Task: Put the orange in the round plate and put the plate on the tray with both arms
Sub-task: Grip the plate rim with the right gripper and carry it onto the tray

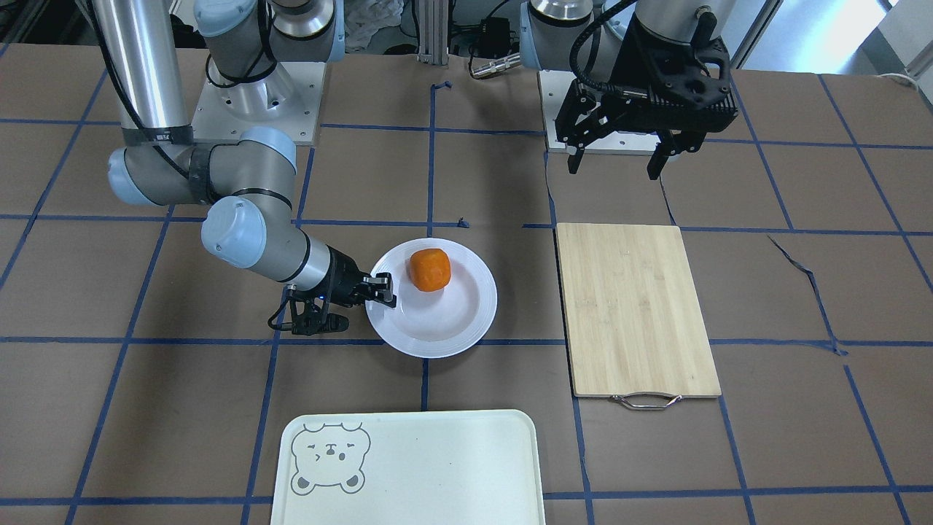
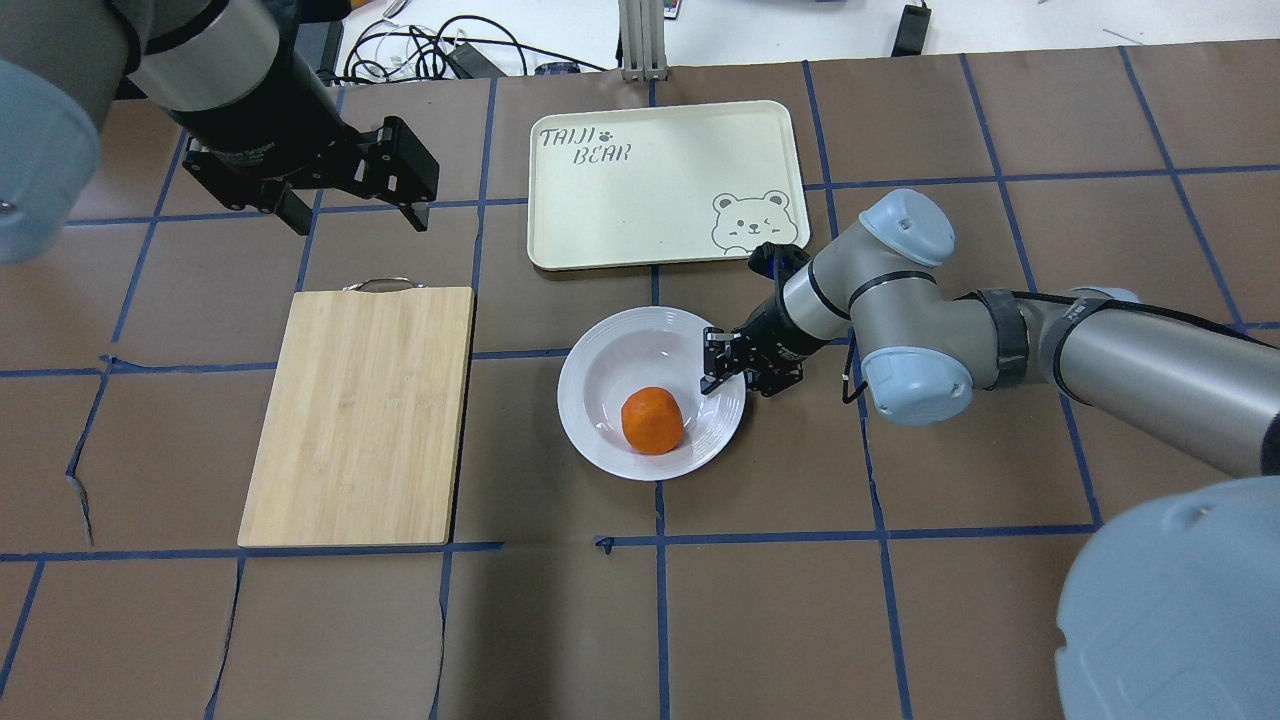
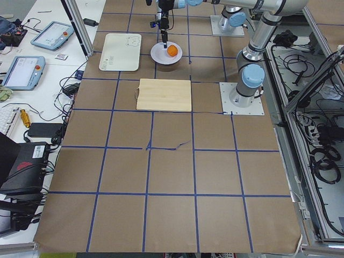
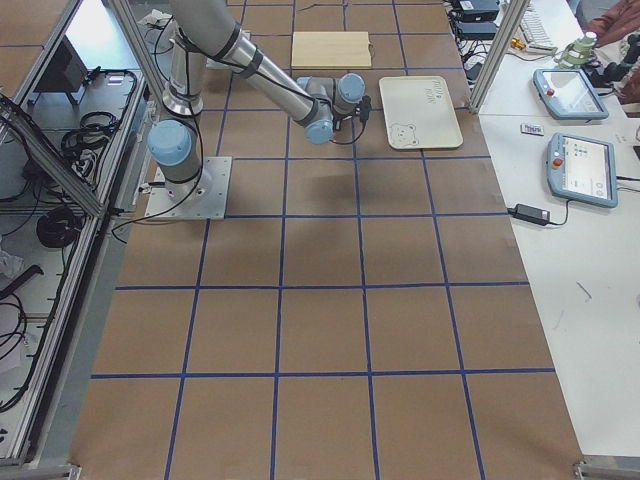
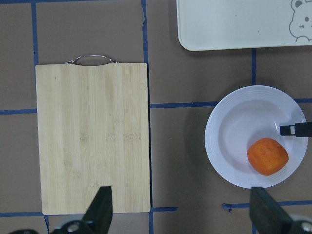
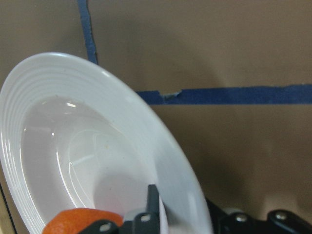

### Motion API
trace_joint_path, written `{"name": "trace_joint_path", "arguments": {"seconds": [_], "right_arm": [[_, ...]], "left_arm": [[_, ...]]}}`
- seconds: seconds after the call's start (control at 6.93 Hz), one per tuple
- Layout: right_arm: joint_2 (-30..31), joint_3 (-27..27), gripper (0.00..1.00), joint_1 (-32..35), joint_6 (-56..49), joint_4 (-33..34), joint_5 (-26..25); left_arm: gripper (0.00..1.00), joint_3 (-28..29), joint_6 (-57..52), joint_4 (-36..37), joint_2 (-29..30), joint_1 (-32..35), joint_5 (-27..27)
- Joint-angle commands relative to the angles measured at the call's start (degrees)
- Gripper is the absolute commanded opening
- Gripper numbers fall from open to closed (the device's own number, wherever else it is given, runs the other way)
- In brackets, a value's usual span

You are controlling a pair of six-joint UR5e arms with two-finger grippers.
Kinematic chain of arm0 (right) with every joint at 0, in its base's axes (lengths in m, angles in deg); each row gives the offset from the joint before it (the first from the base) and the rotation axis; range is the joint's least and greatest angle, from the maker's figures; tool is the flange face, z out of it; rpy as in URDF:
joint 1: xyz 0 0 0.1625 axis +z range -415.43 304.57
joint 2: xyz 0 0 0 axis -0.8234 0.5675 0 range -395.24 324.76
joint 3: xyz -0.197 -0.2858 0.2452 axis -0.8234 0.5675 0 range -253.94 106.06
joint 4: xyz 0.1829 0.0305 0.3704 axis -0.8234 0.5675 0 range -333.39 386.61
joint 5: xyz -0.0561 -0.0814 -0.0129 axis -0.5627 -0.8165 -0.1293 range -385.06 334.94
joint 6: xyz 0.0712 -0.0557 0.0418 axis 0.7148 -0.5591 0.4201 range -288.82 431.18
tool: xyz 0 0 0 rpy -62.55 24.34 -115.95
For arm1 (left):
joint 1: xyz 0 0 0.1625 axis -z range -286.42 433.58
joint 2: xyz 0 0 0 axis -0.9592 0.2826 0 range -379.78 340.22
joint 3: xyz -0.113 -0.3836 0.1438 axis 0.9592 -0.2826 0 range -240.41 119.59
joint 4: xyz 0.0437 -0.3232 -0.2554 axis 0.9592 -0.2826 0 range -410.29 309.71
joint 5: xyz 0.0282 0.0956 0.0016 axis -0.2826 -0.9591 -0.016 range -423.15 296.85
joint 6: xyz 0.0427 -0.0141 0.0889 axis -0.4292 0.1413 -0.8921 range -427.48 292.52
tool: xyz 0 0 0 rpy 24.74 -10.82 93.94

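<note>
Just now the right gripper (image 2: pixel 722 365) pinches the plate (image 2: pixel 610 350) narrowly at its right rim, one finger on top and one beneath. The orange (image 2: pixel 652 420) sits inside, toward the near side. The left gripper (image 2: pixel 357 220) hangs wide open over the table (image 2: pixel 900 600) beyond the board (image 2: pixel 360 415), and the tray (image 2: pixel 650 190) lies just beyond the plate.

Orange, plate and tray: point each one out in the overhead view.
orange (image 2: pixel 652 421): overhead view, middle of the fruit.
plate (image 2: pixel 590 345): overhead view, left part of its rim.
tray (image 2: pixel 640 200): overhead view, bare centre.
</note>
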Motion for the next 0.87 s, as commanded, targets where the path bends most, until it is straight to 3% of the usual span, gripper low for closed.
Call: {"name": "trace_joint_path", "arguments": {"seconds": [0.0,0.29,0.58,0.72], "right_arm": [[0.40,0.34,0.00,-0.24,3.78,-0.04,2.39],[0.93,3.04,0.00,-0.50,8.11,0.58,2.57],[-0.02,11.62,0.00,-1.38,8.37,0.75,2.31],[-3.34,17.42,0.00,-1.91,8.29,0.67,2.22]], "left_arm": [[1.00,0.17,-0.05,-0.01,-0.01,-0.16,-0.04],[1.00,0.26,-0.05,-0.01,-0.01,-0.16,-0.13],[1.00,0.26,-0.14,-0.01,-0.01,-0.16,-0.13],[1.00,0.26,-0.14,-0.10,-0.09,-0.16,-0.13]]}}
